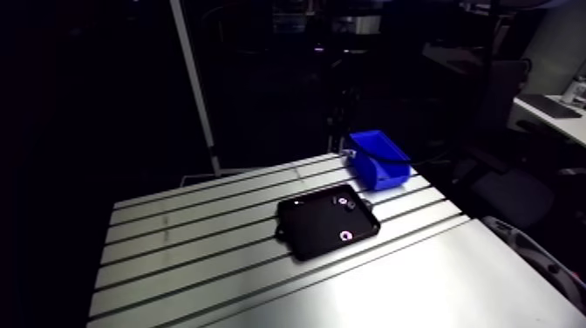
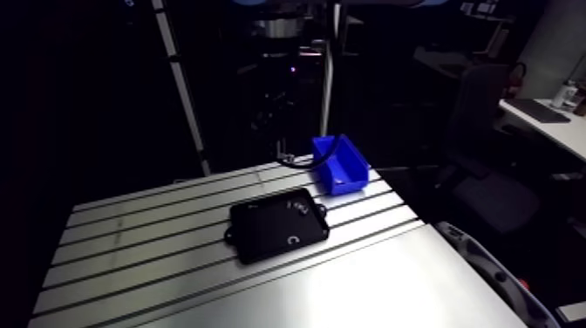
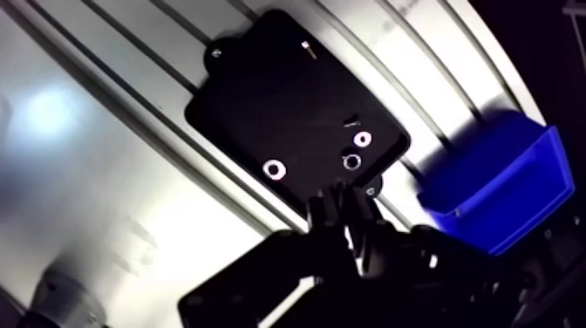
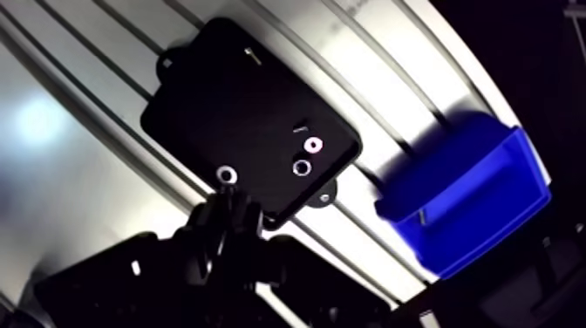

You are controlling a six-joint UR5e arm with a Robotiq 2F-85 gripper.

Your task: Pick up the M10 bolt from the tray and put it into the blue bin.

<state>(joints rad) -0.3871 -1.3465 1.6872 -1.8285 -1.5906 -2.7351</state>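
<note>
Jaws together by black tray (image 3: 262, 96) on slotted aluminium table (image 3: 105, 201).

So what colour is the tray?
Black: the tray shows best in the wrist view.

No lettering, label, number or sign can be read on the tray (image 1: 314, 228), the blue bin (image 1: 380, 160) or the counter (image 1: 192, 253).

Black tray (image 1: 314, 234) holding small metal parts (image 3: 275, 168) lies flat near the upright blue bin (image 1: 390, 175)
</note>
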